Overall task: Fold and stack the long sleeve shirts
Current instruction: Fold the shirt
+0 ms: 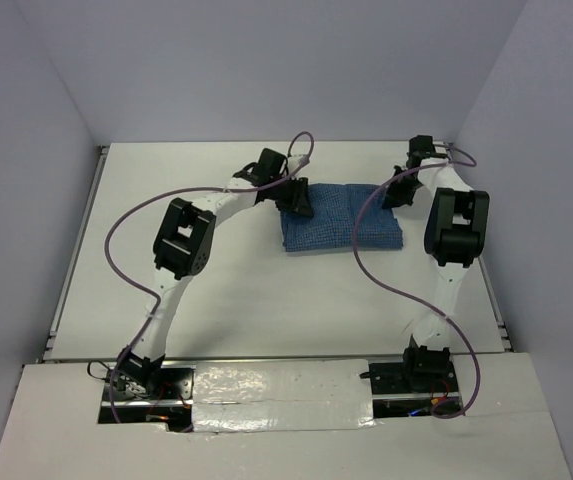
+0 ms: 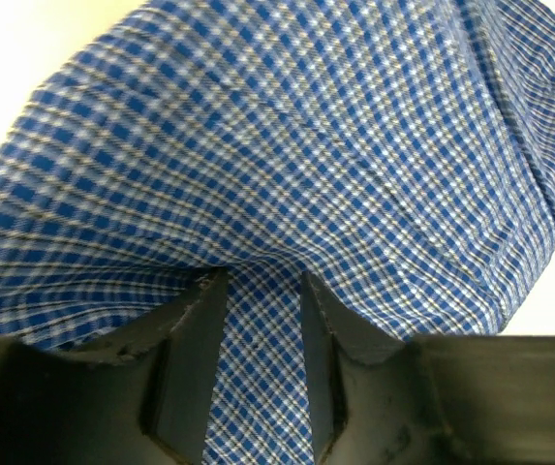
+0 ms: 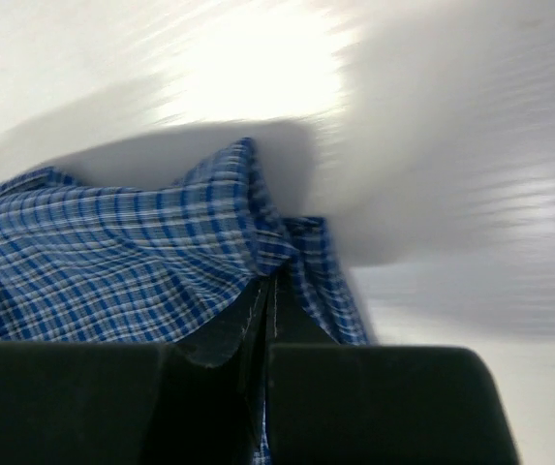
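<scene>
Fabric of the blue checked shirt (image 1: pixel 341 220) is caught in the right gripper (image 3: pixel 265 291), whose jaws are closed flat together on a raised edge of the cloth. The material drapes away to the left of the jaws and a short flap hangs just to their right, which suggests this hold is there to carry or drag that corner. The left gripper (image 2: pixel 258 291) stands with its jaws parted. Checked cloth lies across the gap between them and spreads out ahead of the tips, and small creases fan out from the left finger (image 2: pixel 195 349). It looks as if the jaws are opening and letting go of the shirt on that side. From above, the shirt lies as a compact rectangle on the white table (image 1: pixel 266 300), with one set of jaws at its left edge and the other at its far right corner. With both ends attended, the fold seems well along. No second shirt is in view, so stacking is not yet possible to judge.
</scene>
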Motion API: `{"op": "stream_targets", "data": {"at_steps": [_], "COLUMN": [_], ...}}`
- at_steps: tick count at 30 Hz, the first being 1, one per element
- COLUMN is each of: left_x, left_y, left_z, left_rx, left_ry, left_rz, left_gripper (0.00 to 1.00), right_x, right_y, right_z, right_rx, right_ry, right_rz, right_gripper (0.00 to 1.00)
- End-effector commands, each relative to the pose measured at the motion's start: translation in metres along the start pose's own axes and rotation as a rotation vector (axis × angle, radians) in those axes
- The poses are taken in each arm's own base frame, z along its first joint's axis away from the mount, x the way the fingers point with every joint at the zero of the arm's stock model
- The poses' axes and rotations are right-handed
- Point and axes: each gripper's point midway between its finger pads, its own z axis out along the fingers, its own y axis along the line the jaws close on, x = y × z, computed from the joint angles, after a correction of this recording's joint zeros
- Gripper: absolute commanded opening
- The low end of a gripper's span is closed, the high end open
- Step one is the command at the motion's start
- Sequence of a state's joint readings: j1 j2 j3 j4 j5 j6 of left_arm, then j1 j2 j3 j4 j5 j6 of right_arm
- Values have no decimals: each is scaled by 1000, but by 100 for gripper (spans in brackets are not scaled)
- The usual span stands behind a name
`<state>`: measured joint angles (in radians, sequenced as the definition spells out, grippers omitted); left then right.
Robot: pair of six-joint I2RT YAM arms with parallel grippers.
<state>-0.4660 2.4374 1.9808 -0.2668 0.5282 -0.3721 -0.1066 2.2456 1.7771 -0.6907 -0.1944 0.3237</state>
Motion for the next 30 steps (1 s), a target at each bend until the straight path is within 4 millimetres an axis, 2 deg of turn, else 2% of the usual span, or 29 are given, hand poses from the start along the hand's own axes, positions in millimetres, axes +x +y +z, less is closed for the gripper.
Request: {"op": "stream_targets", "data": {"at_steps": [1, 4, 9, 10, 11, 12, 13, 14, 15, 16, 17, 18, 19, 20, 21, 22, 23, 24, 25, 26, 27, 28, 29, 30], "left_x": [-18, -24, -56, -62, -73, -79, -84, -95, -102, -116, -123, -132, -137, -141, -147, -145, -145, -143, -135, -131, -119, -114, -96, -91], "left_y": [-10, -12, -19, -19, -28, -34, -38, -51, -59, -70, -72, -66, -70, -62, -43, -36, -21, 7, 17, 32, 62, 69, 98, 105], "left_z": [3, -4, -24, -29, -38, -44, -51, -66, -76, -97, -108, -126, -150, -165, -186, -207, -222, -244, -261, -274, -292, -309, -324, -345], "left_rx": [12, 20, -6, -15, -7, -4, -4, 7, 14, 13, 0, -26, -48, -87, -140, -181, -234, -299, -337, -380, -429, -451, -487, -515], "left_ry": [-47, -57, -124, -136, -161, -175, -187, -216, -234, -268, -283, -307, -321, -335, -350, -345, -346, -342, -321, -310, -296, -302, -283, -307], "left_rz": [11, 35, 115, 123, 143, 159, 169, 189, 206, 226, 241, 267, 281, 290, 305, 298, 293, 286, 263, 254, 200, 182, 115, 94], "left_gripper": [49, 55, 61, 67, 71, 77, 99, 99, 99, 99, 99, 99, 99, 99, 99, 99, 99, 99, 99, 99, 99, 99, 99, 99], "right_x": [-10, -22, -55, -61, -70, -75, -80, -80, -86, -81, -81, -83, -72, -67, -64, -50, -43, -38, -23, -16, -10, -2, 3, 9], "right_y": [-19, -15, 4, 8, 5, 4, 3, 1, -9, -16, -24, -36, -48, -58, -70, -82, -91, -102, -113, -117, -119, -126, -125, -127], "right_z": [-14, -31, -81, -97, -111, -122, -142, -152, -178, -183, -195, -221, -220, -228, -249, -243, -246, -260, -251, -251, -259, -257, -266, -266], "right_rx": [52, 25, -30, -39, -41, -45, -56, -76, -82, -82, -80, -66, -47, -27, -7, 12, 28, 49, 67, 73, 84, 93, 96, 102], "right_ry": [-15, -66, -192, -224, -255, -274, -314, -322, -373, -374, -394, -451, -437, -449, -493, -462, -462, -495, -463, -462, -479, -468, -480, -478], "right_rz": [-14, -26, -74, -83, -76, -73, -70, -62, -37, -23, -12, -9, 4, 13, 28, 46, 64, 84, 110, 122, 128, 154, 158, 170], "right_gripper": [0, 0, 0, 4, 11, 13, 17, 28, 39, 48, 98, 100, 100, 100, 100, 100, 100, 100, 100, 100, 100, 100, 100, 100]}}
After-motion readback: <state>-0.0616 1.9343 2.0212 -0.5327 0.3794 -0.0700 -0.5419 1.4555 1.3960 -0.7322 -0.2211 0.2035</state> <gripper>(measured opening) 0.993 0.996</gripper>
